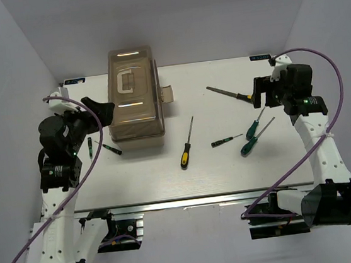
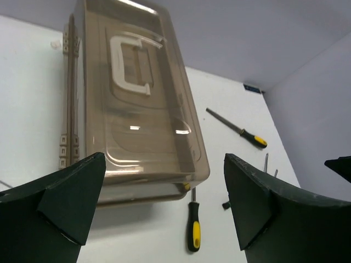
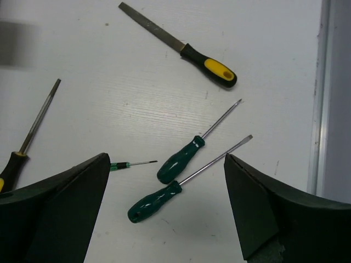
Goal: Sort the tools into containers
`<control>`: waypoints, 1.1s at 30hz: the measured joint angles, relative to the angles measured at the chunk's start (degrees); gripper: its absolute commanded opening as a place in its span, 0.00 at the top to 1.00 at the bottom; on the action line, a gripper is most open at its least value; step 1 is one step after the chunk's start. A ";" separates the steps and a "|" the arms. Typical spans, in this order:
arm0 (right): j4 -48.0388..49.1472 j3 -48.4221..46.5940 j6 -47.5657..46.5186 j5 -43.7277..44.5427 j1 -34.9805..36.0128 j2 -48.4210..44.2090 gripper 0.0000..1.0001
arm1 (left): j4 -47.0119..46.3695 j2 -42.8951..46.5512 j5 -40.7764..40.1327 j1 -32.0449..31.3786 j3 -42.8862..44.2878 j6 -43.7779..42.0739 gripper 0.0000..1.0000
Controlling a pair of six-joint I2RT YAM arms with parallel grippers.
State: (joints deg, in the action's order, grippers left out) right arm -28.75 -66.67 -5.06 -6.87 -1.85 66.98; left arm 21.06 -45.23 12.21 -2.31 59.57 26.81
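Note:
The closed beige toolbox (image 1: 134,92) with its translucent brown lid stands at the back left; it takes up the upper left part of the left wrist view (image 2: 131,104). My left gripper (image 1: 97,107) is open and empty, raised just left of the box. My right gripper (image 1: 259,93) is open and empty, raised over the file's handle. On the table lie a yellow-and-black screwdriver (image 1: 186,144), a dark file (image 1: 228,94), two green-handled screwdrivers (image 3: 181,160) (image 3: 156,201), and a short driver (image 3: 131,164). Two short drivers (image 1: 90,146) (image 1: 112,149) lie near the left arm.
The white table (image 1: 155,178) is walled by white panels at the left, back and right. The toolbox's side latch tab (image 1: 166,94) sticks out to the right. The table's right edge rail (image 3: 321,98) runs close to the green screwdrivers.

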 measured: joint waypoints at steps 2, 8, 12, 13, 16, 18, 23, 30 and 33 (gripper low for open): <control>-0.94 0.00 -0.61 -2.34 0.00 0.17 0.11 | 1.29 -1.86 0.72 0.00 0.50 -0.04 0.02; -3.58 0.00 -12.79 -20.02 1.77 -0.22 0.11 | 4.44 -5.46 -0.09 0.00 1.73 -0.33 0.27; -2.78 -0.02 -14.05 -30.62 6.67 -0.15 0.17 | 5.99 -9.18 -1.64 0.00 5.53 -0.22 0.76; -1.29 -0.02 -11.89 -32.39 6.99 0.24 0.25 | 5.97 -10.36 -1.90 0.02 6.27 -0.52 0.78; 4.44 -1.14 -3.10 -35.04 8.94 4.17 0.59 | 5.86 -14.36 -1.88 1.18 7.93 -0.76 0.80; 7.65 -3.34 3.02 -32.85 13.05 8.44 0.54 | 5.79 -17.57 -1.55 3.23 9.03 -0.59 0.60; 11.08 -13.90 12.87 -24.81 23.87 18.51 0.34 | 3.52 -26.23 -0.85 8.09 10.36 2.32 0.43; 13.16 -34.16 20.52 -9.49 37.18 30.10 0.23 | -3.65 -39.67 6.56 12.37 10.54 6.71 0.47; 14.21 -38.82 24.39 -6.34 40.76 33.70 0.24 | -7.67 -44.68 11.85 12.85 10.27 7.58 0.49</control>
State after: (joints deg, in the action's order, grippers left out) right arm -14.55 -105.49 19.33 -13.21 38.92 100.68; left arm 13.39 -89.91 24.05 10.55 69.84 34.39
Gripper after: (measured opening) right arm 0.769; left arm 0.520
